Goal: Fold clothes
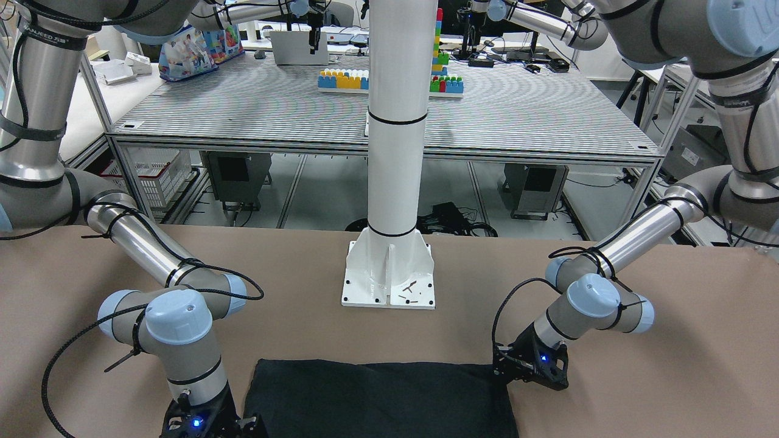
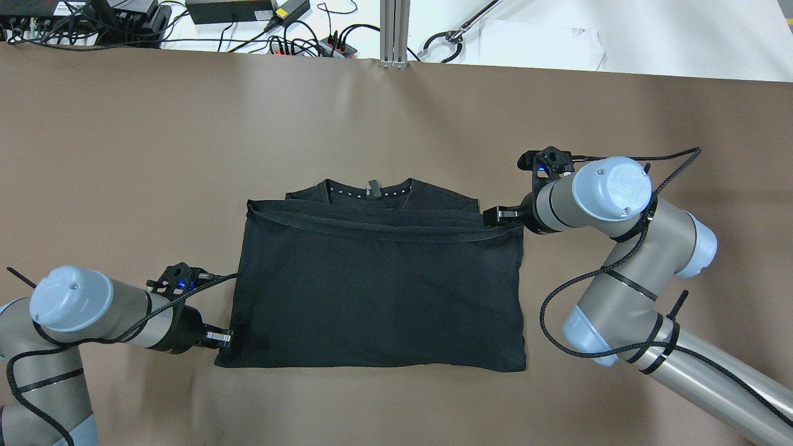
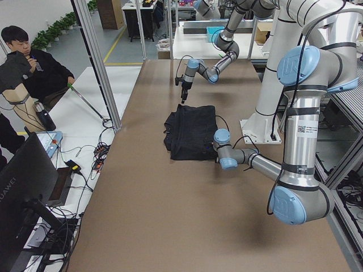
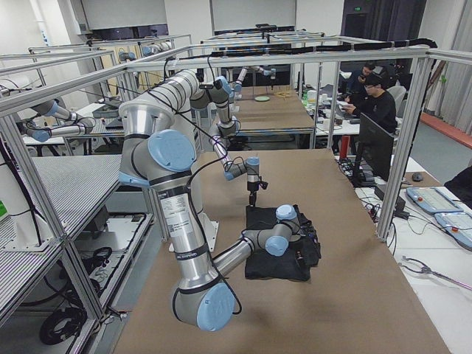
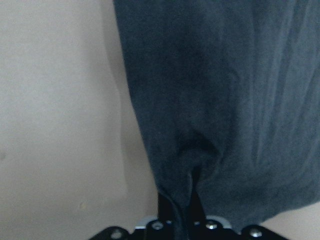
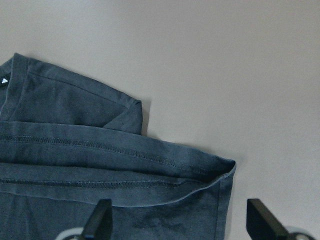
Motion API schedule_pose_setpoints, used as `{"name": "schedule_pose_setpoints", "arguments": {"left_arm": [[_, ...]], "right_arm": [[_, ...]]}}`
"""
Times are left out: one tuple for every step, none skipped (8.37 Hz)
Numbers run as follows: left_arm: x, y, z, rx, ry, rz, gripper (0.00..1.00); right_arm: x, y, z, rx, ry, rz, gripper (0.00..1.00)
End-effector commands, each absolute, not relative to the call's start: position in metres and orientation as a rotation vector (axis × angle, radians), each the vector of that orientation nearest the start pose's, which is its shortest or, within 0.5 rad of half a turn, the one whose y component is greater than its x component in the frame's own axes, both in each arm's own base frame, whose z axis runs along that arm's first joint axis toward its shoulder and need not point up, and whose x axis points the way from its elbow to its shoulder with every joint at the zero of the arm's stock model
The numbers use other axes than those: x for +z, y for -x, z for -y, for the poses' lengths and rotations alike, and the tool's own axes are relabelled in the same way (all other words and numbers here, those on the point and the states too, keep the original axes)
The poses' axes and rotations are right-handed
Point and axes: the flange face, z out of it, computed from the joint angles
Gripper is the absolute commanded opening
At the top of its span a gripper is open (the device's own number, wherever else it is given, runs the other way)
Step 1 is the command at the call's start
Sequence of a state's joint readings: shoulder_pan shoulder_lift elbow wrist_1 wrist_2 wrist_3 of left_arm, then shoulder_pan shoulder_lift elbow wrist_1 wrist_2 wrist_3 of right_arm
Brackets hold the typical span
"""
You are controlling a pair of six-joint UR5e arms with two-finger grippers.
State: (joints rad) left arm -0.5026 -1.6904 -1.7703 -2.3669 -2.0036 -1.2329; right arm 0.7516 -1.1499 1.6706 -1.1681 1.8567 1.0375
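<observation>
The clothes (image 2: 372,291) are one black garment folded into a rectangle on the brown table (image 2: 396,124), with its collar showing at the far edge. My left gripper (image 2: 230,339) is at the near left corner and closing on the fabric; the left wrist view shows the cloth (image 5: 225,100) puckered where the fingers pinch it. My right gripper (image 2: 499,215) is at the far right corner of the folded hem. Its fingers (image 6: 102,220) stand wide apart over that corner (image 6: 210,175), open. In the front-facing view the garment (image 1: 377,401) lies before the white post.
The white post base (image 1: 389,274) stands behind the garment on the robot's side. Cables and power strips (image 2: 279,37) lie beyond the table's far edge. A seated person (image 3: 34,73) and a monitor (image 3: 28,181) are off the table's far side.
</observation>
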Motion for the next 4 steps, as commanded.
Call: {"name": "schedule_pose_setpoints", "arguments": {"left_arm": [[0.407, -0.425, 0.341, 0.073, -0.09, -1.168, 0.0], [0.405, -0.413, 0.337, 0.071, -0.093, -1.172, 0.0], [0.406, -0.399, 0.343, 0.055, -0.099, -1.17, 0.0], [0.409, -0.384, 0.364, 0.02, -0.127, -1.157, 0.0]], "right_arm": [[0.334, 0.403, 0.521, 0.07, -0.336, 0.893, 0.94], [0.333, 0.403, 0.521, 0.068, -0.337, 0.894, 0.94], [0.333, 0.403, 0.521, 0.068, -0.337, 0.894, 0.94], [0.334, 0.403, 0.521, 0.07, -0.335, 0.892, 0.94]]}}
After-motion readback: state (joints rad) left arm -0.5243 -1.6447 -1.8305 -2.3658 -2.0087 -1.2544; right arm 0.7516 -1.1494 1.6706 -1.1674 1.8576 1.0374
